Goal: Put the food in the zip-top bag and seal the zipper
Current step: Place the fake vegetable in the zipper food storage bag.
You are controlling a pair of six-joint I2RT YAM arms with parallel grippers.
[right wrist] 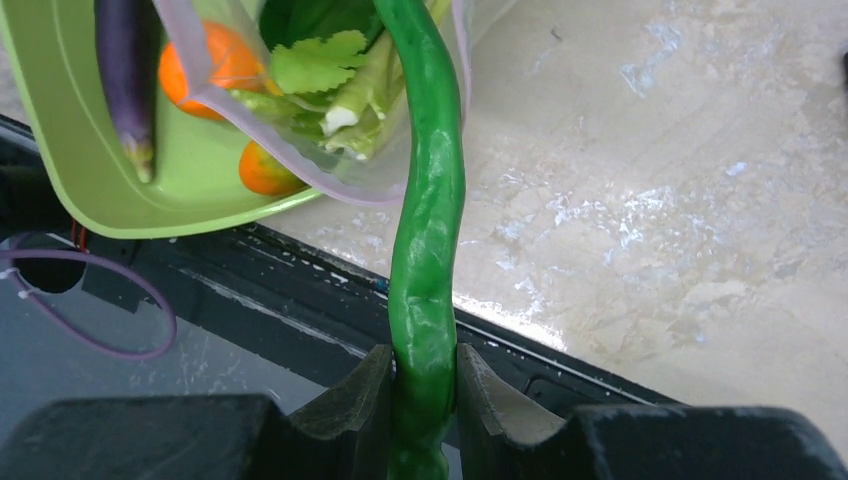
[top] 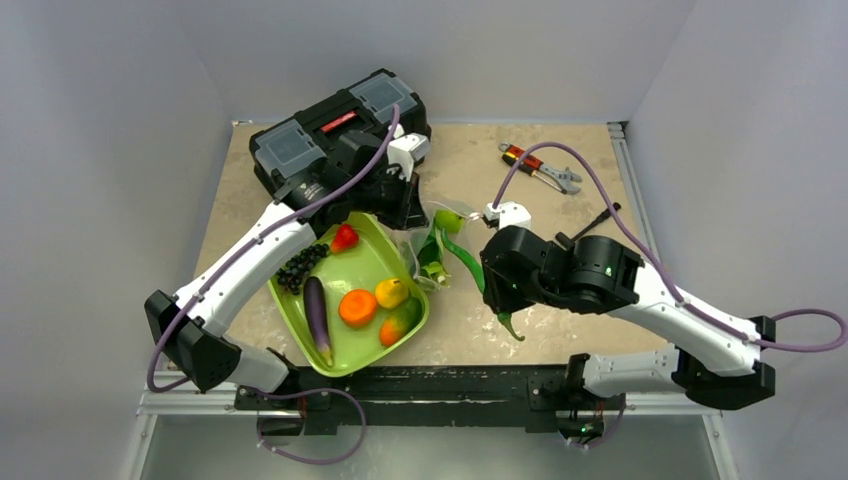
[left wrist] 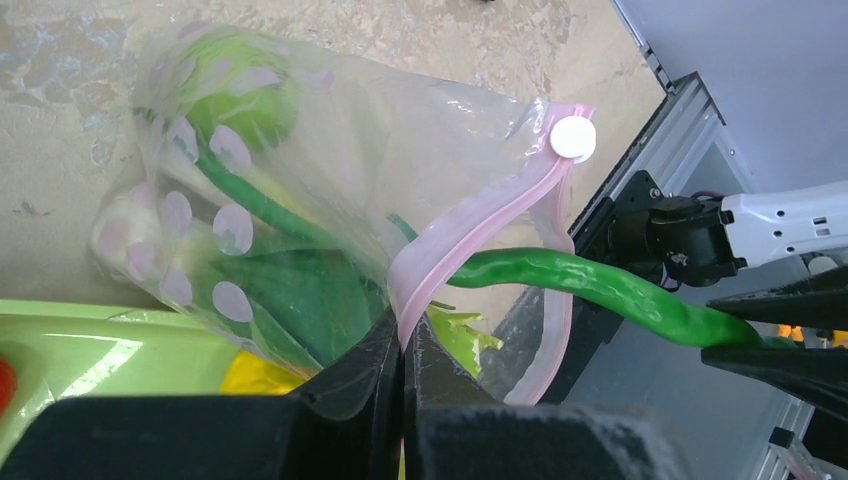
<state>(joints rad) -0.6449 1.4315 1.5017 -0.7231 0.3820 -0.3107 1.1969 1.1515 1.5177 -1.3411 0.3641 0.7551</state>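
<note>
- Your left gripper (left wrist: 402, 335) had its fingers (left wrist: 350, 375) pressed flat together with no gap. They pinched the pink zipper (left wrist: 470, 225) at the mouth of the zip-top bag (left wrist: 300, 140), and the bag spread out ahead of the fingertips.
- Your right gripper (right wrist: 424, 365) had its fingers (right wrist: 365, 385) only narrowly parted, 1 on each side of a green chili pepper. They clamped the pepper near its lower end, and it ran straight ahead of them into the bag's open mouth.
- Just past the right fingertips and to their left, bok choy (right wrist: 320, 65) with pale stalks lay inside the bag.
- The lime-green tray (right wrist: 80, 170) sat left of the right fingers, touching the bag. It held an eggplant (right wrist: 125, 60), an orange (top: 357, 307) and grapes (top: 300, 265).
- A black toolbox (top: 330, 130) stood just beyond the left fingers, and a wrench (top: 545, 168) lay well beyond the right ones.
- In the overhead view your left fingertips showed at the bag's edge.
- The pepper's bottom end was cut off below the right fingers.
- Pale dots printed on the plastic blurred the other 2 or so shapes deep in the bag, so you could not name them.
</note>
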